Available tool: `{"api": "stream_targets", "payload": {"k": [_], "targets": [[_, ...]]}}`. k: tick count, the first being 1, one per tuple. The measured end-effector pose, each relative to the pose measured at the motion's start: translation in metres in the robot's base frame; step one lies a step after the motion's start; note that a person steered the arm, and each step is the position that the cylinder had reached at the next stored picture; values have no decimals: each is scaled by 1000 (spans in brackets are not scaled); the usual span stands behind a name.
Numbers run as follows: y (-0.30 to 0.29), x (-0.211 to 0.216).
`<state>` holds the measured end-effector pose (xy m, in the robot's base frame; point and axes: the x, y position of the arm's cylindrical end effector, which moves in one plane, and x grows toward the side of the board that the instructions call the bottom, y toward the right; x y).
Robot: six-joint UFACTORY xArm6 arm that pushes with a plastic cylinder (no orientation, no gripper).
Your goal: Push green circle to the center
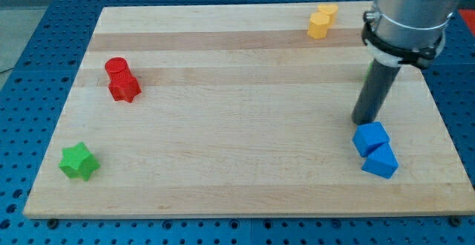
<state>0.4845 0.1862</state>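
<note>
My tip [364,121] rests on the wooden board [237,141] at the view's right. Only a thin green sliver [366,71] shows at the rod's left edge, above the tip; it may be the green circle, but the rod and arm hide most of it, so I cannot make out its shape. The tip stands just above a blue block [370,137] and looks very close to it.
A second blue block [381,162] lies against the first, toward the view's bottom right. Two yellow blocks [322,21] sit at the top. A red circle [116,69] and a red star [125,88] touch at the left. A green star [79,161] sits at the bottom left.
</note>
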Motion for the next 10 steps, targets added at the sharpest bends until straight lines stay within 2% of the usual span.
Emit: {"api": "stream_targets", "payload": {"k": [1, 2, 3, 4, 5, 6, 7, 8, 9, 10], "targets": [[41, -9], [61, -52], [42, -83], [-34, -79], [-44, -75], [21, -82], [32, -130], [-37, -141], [-105, -95], [-132, -76]]}}
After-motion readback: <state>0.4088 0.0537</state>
